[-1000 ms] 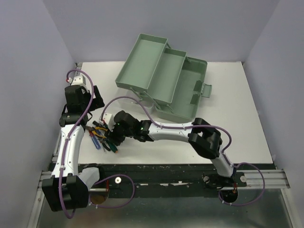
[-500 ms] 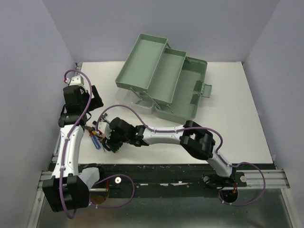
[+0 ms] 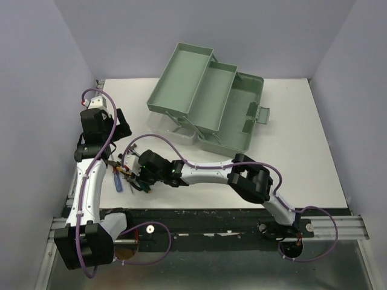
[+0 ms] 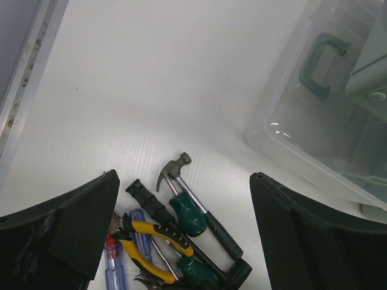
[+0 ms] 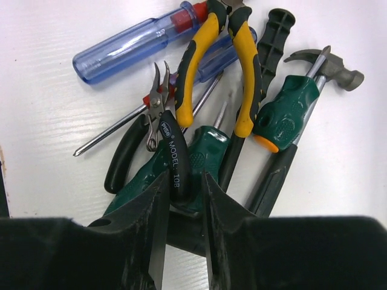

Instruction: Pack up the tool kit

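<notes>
The sage-green toolbox (image 3: 254,84) stands open at the back, its two trays (image 3: 184,75) fanned out to the left. Its translucent lid (image 4: 314,121) lies beside it. The tools lie in a pile (image 3: 130,175) at the front left: small hammer (image 5: 329,66), yellow-handled pliers (image 5: 242,72), blue screwdriver (image 5: 127,51), green-handled screwdrivers (image 5: 284,112) and small black-handled cutters (image 5: 175,157). My right gripper (image 5: 184,181) is down in the pile, shut on one black handle of the cutters. My left gripper (image 4: 184,176) is open and empty above the hammer (image 4: 175,166) and pliers (image 4: 154,235).
Purple walls close the table on the left, back and right. The table's metal edge (image 4: 24,78) runs along the left. The left arm (image 3: 91,175) stands close beside the pile, and the right arm (image 3: 205,172) stretches across the front of the table.
My right gripper has moved down into the pile and closed on the cutters' handle. A blue screwdriver has been pushed a little to the left. The left arm has barely moved.
</notes>
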You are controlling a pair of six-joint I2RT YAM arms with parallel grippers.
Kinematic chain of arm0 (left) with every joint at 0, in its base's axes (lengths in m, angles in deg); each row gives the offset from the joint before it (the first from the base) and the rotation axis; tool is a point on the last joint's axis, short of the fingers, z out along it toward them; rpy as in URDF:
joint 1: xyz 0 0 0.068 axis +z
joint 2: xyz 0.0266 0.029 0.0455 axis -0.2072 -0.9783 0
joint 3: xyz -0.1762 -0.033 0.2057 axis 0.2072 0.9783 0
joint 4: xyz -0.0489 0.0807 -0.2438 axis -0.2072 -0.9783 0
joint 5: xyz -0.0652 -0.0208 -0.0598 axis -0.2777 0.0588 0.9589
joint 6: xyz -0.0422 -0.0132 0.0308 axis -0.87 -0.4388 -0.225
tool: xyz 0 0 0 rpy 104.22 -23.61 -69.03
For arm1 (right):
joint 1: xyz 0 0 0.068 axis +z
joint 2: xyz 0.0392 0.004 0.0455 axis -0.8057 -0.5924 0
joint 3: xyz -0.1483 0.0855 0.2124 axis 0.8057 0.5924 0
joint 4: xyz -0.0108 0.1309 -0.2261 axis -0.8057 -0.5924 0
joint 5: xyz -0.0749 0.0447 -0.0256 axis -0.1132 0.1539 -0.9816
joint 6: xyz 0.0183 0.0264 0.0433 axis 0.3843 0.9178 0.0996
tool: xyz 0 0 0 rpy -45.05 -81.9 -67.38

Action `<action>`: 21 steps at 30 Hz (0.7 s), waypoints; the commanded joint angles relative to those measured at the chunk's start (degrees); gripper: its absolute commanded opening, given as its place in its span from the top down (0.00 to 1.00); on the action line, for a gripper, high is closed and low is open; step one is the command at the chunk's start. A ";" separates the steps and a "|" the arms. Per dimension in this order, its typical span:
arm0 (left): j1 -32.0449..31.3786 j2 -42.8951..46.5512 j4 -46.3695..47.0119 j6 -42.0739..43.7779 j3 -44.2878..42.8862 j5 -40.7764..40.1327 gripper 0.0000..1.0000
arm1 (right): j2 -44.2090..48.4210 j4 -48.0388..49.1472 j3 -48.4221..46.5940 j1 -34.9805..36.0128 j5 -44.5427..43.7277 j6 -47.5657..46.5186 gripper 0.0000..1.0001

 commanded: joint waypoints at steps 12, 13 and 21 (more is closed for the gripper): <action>0.78 1.41 1.19 -0.43 -0.26 0.97 0.01 | 3.91 9.19 7.26 0.67 -3.26 -3.52 1.00; 0.78 1.32 1.10 -0.42 -0.26 0.97 0.01 | 4.88 10.33 8.14 0.67 -3.17 -3.25 0.99; 1.04 1.59 1.28 -0.34 -0.18 0.45 0.01 | 14.63 15.25 15.69 0.32 -1.32 2.89 1.00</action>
